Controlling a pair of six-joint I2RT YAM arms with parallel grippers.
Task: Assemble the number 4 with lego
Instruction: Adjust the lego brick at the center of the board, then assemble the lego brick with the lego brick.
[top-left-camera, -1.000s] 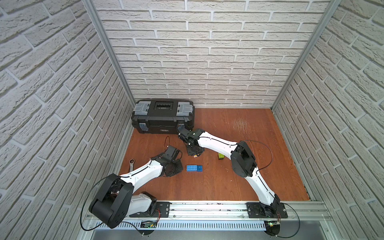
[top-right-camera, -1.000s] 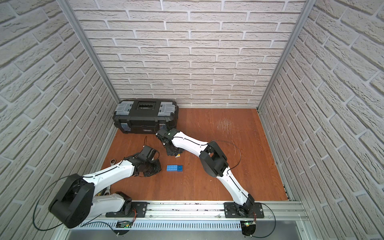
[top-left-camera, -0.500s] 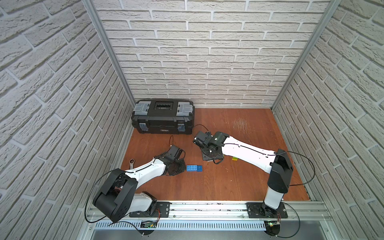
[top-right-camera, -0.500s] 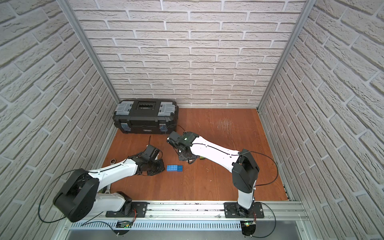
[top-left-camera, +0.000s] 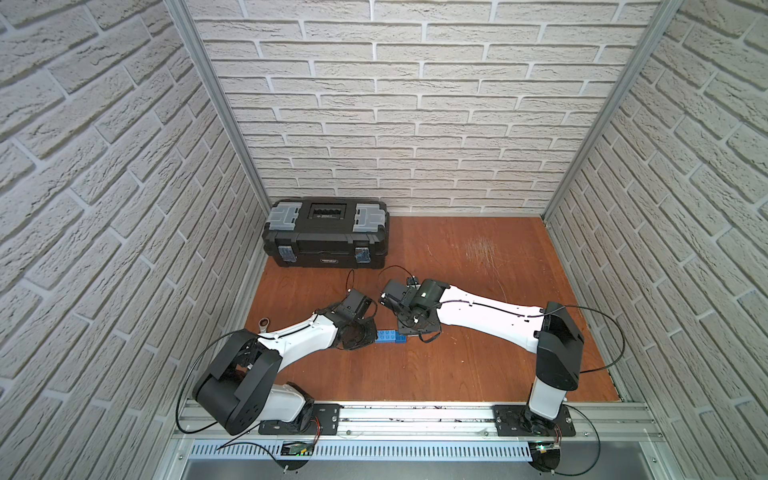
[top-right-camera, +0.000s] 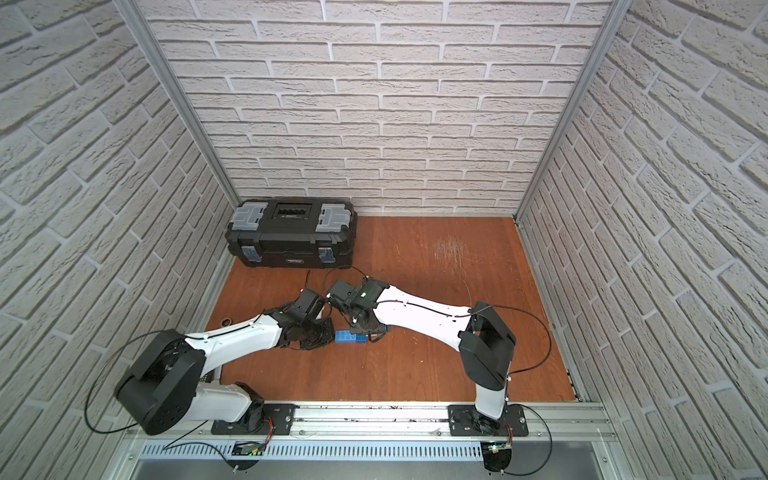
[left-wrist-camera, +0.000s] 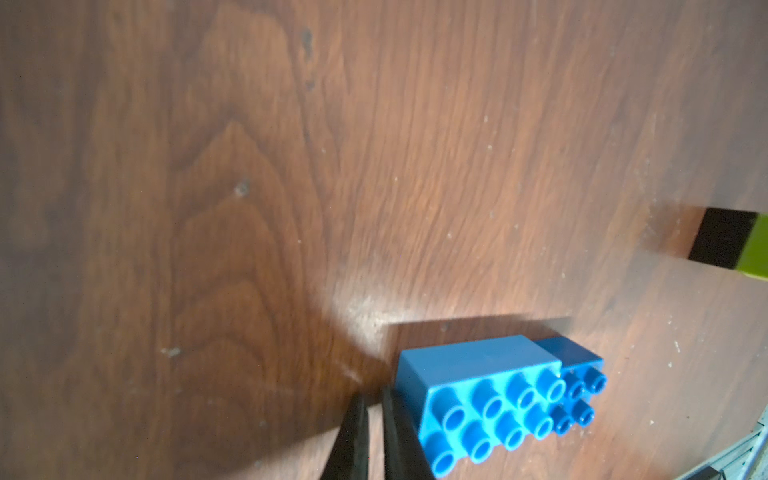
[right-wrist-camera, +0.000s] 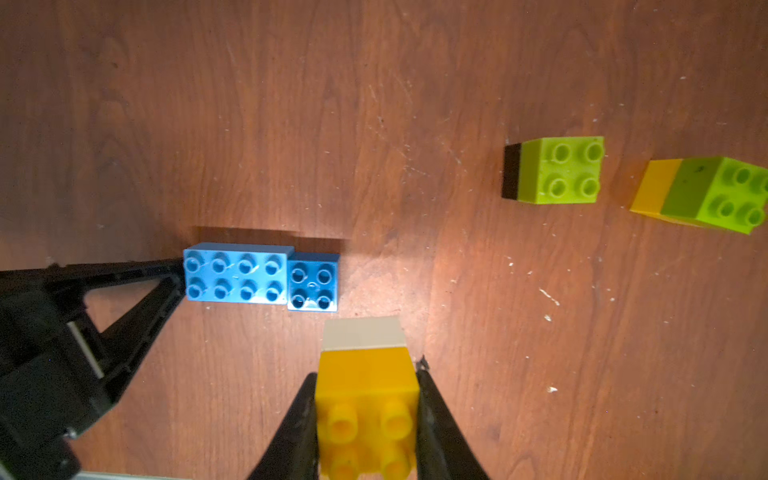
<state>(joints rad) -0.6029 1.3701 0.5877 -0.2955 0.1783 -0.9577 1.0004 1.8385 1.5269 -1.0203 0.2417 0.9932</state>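
My right pincer (right-wrist-camera: 365, 372) gripped the yellow-on-white stack (right-wrist-camera: 368, 395) just beside the dark-blue brick (right-wrist-camera: 312, 282), which touched the long light-blue brick (right-wrist-camera: 237, 274) on the surface (top-left-camera: 457, 353). My left pincer (left-wrist-camera: 372, 401), clenched empty, braced its left end. A skewed press could skid both bricks.

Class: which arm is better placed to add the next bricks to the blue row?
Right: the right hand grips the yellow-and-white stack near the dark blue brick; the left hand is shut, empty.
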